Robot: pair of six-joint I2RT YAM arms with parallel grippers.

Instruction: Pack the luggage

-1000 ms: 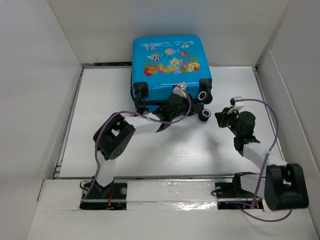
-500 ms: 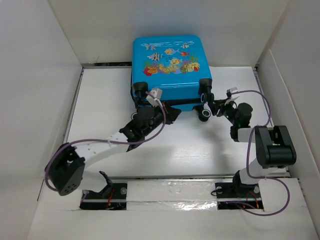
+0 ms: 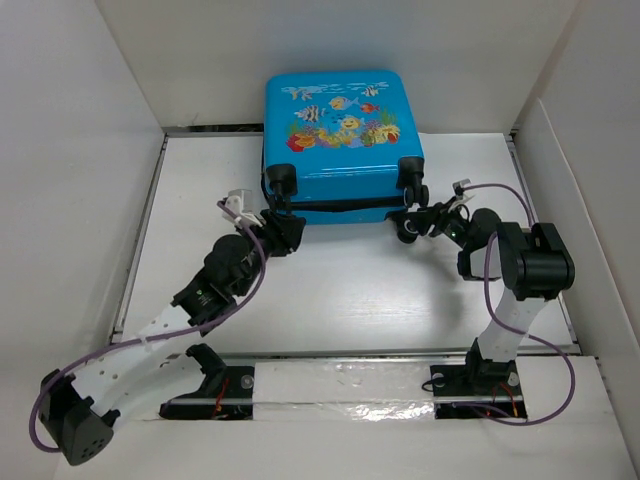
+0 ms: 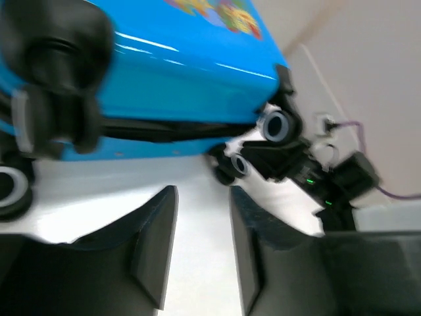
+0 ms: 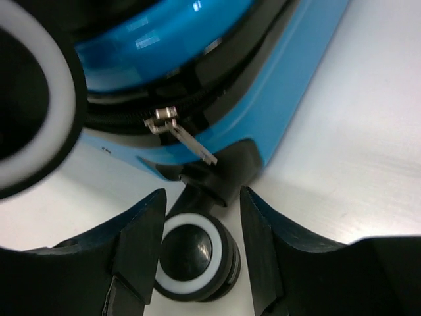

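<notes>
The luggage (image 3: 335, 130), a bright-blue suitcase with a fish print, lies closed at the back of the table, its black zipper line facing the arms. My left gripper (image 3: 285, 232) sits just off its near left corner, by the left wheels (image 4: 52, 112); it is open (image 4: 202, 192) with only bare table between the fingers. My right gripper (image 3: 408, 222) is at the near right corner. In the right wrist view it is open (image 5: 202, 194), straddling a black-and-white wheel (image 5: 197, 253) with a gap on the right side. A metal zipper pull (image 5: 181, 135) hangs just above that wheel.
White walls (image 3: 80, 200) enclose the table on the left, right and back. The suitcase stands against the back wall. Purple cables (image 3: 520, 195) loop off both arms. The right arm's elbow (image 3: 540, 265) rises near the right wall.
My left arm swung from the middle of the suitcase's near edge to its left corner, shutting and opening again. My right gripper moved left to the right wheels and opened.
</notes>
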